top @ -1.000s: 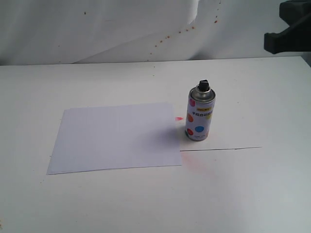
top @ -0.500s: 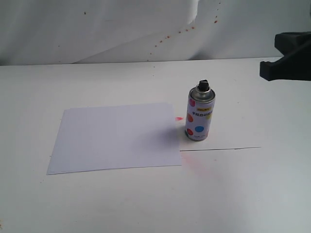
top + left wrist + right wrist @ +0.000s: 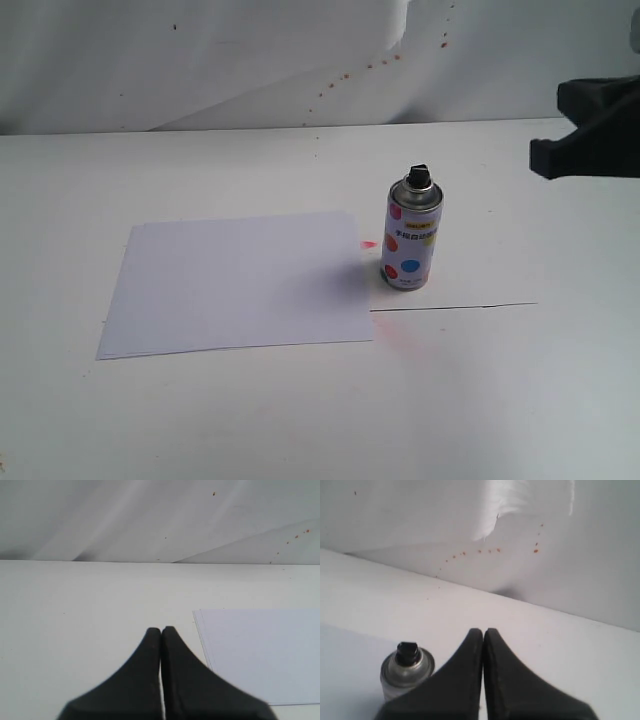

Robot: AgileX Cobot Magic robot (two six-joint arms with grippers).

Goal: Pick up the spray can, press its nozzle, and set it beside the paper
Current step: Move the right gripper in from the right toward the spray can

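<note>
The spray can (image 3: 410, 236), white with coloured dots, a silver shoulder and a black nozzle, stands upright on the table just right of the paper (image 3: 238, 282), a flat white sheet. In the right wrist view the spray can (image 3: 407, 673) shows beside my right gripper (image 3: 483, 631), which is shut and empty, with a gap between them. In the exterior view that gripper (image 3: 545, 158) enters at the right edge, above and right of the can. My left gripper (image 3: 161, 629) is shut and empty over bare table, next to the paper's (image 3: 260, 652) edge.
A wrinkled white backdrop (image 3: 200, 60) with small red specks hangs behind the table. Faint pink spray marks (image 3: 368, 245) lie on the table between paper and can. A thin dark line (image 3: 455, 306) runs across the table right of the paper.
My right gripper has come lower and slightly further left into the exterior view, toward the can. The can and paper have not moved.
</note>
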